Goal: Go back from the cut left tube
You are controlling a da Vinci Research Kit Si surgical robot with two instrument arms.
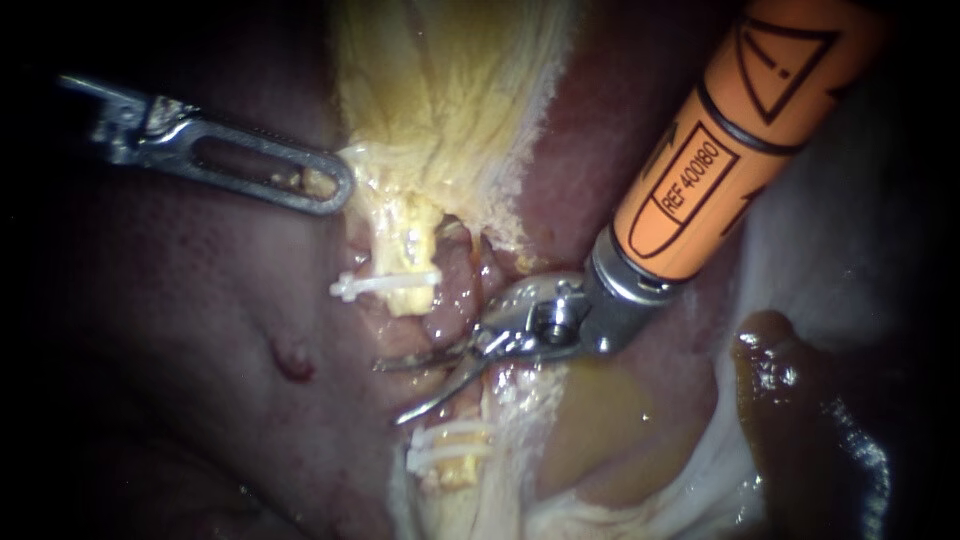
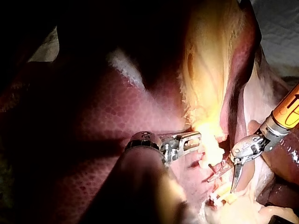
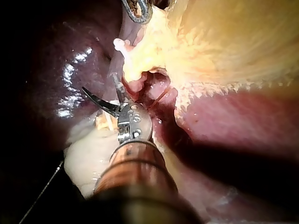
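Note:
The cut tube lies in two ends in the endoscope view. Its upper stump (image 1: pixel 400 270) hangs from the yellow gallbladder tissue (image 1: pixel 440 90) and bears one white clip (image 1: pixel 385 285). The lower stump (image 1: pixel 450 470) carries two white clips (image 1: pixel 445 448). In the gap between the stumps sits my right instrument (image 1: pixel 390 393), on an orange shaft, its curved blades open and gripping nothing; it also shows as the right instrument (image 3: pixel 100 88) and the right instrument (image 2: pixel 222 184). My left instrument (image 1: pixel 335 185) has slotted jaws shut on the yellow tissue's edge above the upper clip; it also shows as the left instrument (image 2: pixel 194 139).
Dark red liver (image 1: pixel 200 330) fills the left side and runs behind the gallbladder. A pinkish strand (image 1: pixel 455 295) lies right of the upper stump. A dark brown glistening mass (image 1: pixel 790 400) and pale white material (image 1: pixel 850 250) lie at the right.

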